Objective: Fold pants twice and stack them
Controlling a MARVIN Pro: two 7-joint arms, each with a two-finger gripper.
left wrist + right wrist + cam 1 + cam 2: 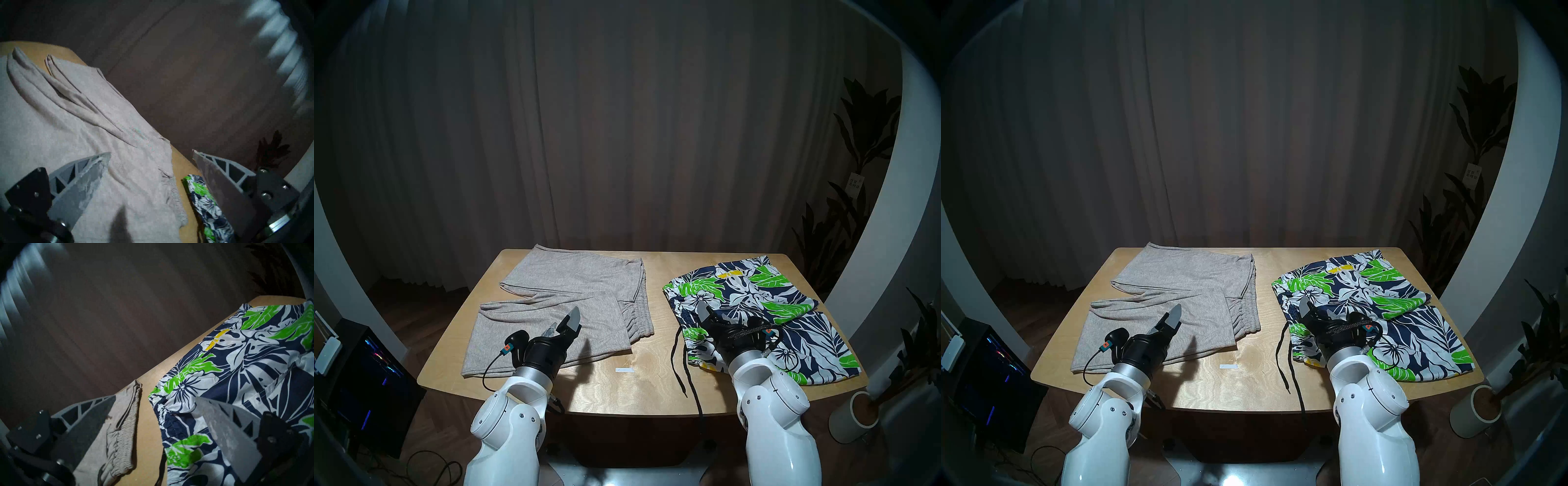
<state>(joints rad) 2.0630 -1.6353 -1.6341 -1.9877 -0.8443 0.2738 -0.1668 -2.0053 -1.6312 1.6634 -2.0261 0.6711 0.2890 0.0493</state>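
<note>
The light grey-beige pants (558, 295) (1171, 288) lie flat on the left half of the wooden table (636, 383). Their legs point left and the gathered waist faces the middle. Floral shorts (748, 292) (1358, 288) cover the right half, and their black drawstring (677, 356) trails over the front edge. My left gripper (563, 320) (151, 152) hovers open above the near leg of the grey pants (68, 127), holding nothing. Open and empty too, my right gripper (709, 312) (156, 397) hangs over the waist end of the shorts (237, 361).
A small white label (624, 360) is stuck on the bare wood between the garments near the front. A potted plant in a white pot (853, 417) stands on the floor at the right. A dark computer case (365, 383) stands at the left, and curtains hang behind the table.
</note>
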